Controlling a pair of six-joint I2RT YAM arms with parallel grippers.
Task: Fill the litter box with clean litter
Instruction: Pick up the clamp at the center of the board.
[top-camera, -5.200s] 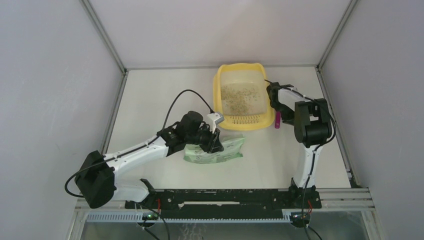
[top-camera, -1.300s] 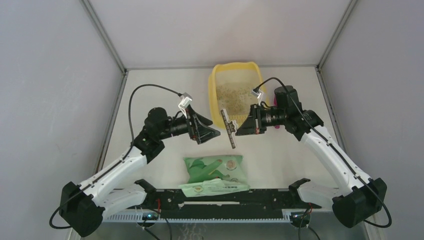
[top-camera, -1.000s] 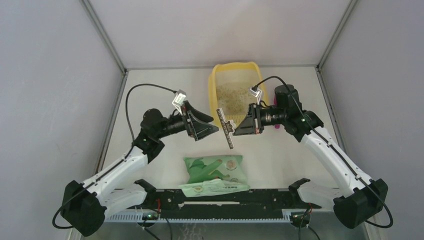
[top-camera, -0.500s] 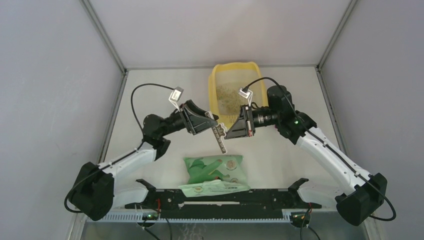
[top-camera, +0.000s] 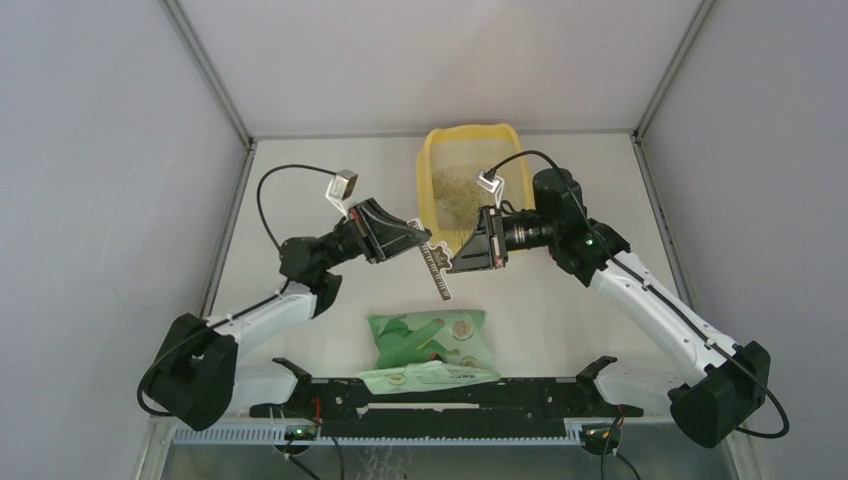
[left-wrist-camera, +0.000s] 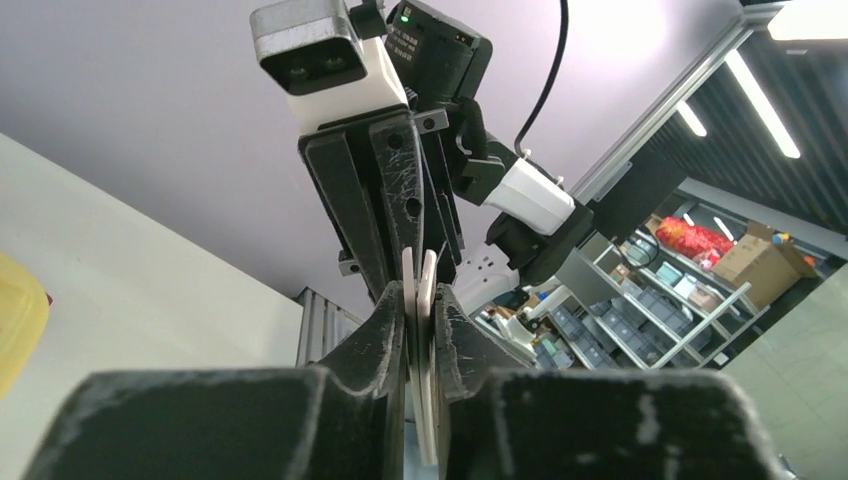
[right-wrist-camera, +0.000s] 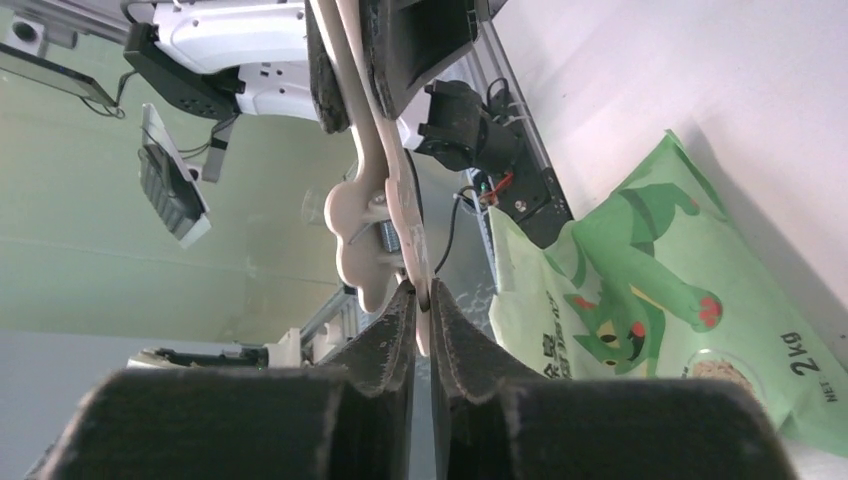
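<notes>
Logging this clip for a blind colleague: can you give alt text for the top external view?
The left gripper and right gripper both pinch one thin flat strip in mid-air. Behind them sits the yellow litter box holding a sparse layer of litter; a green bag lies flat lower in the picture.

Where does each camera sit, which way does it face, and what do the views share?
Top external: above and behind the robot, looking down on the table; shows the left hand and right hand meeting before the litter box.
Left wrist: on the left wrist, looking along its own fingers at the right hand.
Right wrist: on the right wrist, looking along its own fingers at the left hand, green bag beside.
Shared: all show the flat strip both hands pinch.
</notes>
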